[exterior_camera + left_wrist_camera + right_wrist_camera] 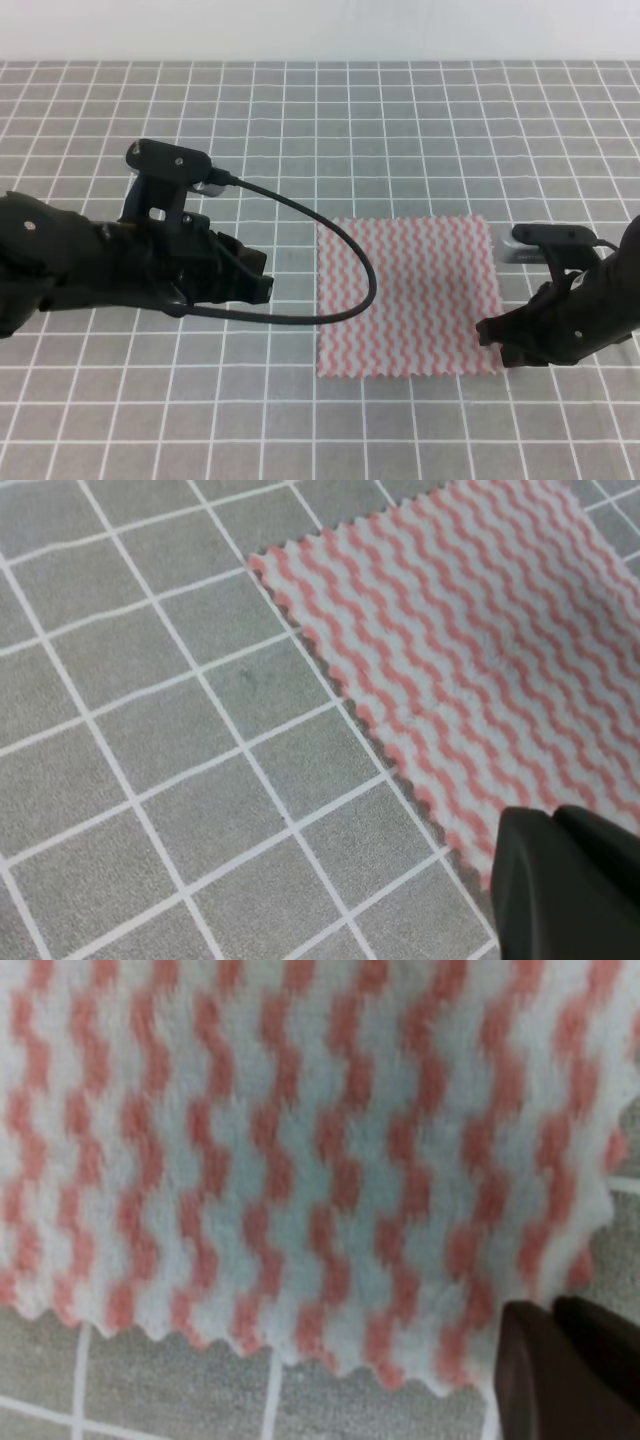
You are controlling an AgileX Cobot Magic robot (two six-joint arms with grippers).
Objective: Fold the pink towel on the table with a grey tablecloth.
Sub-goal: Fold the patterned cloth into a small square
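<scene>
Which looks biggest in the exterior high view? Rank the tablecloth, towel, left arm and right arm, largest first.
1. Tablecloth, filling nearly the whole view.
2. Left arm and towel: similar apparent area, and the arm sits nearer the camera, so I won't rank them.
3. Right arm, partly cut off at the edge.

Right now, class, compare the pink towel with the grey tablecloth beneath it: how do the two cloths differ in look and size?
The pink towel carries wavy pink-and-white zigzag stripes; the grey tablecloth carries a straight grid of thin white lines. The pink towel spans only a few grid squares; the grey tablecloth fills nearly the whole view. The pink towel's edges are pinked; the grey tablecloth's far edge is straight. Both lie flat and unfolded.
</scene>
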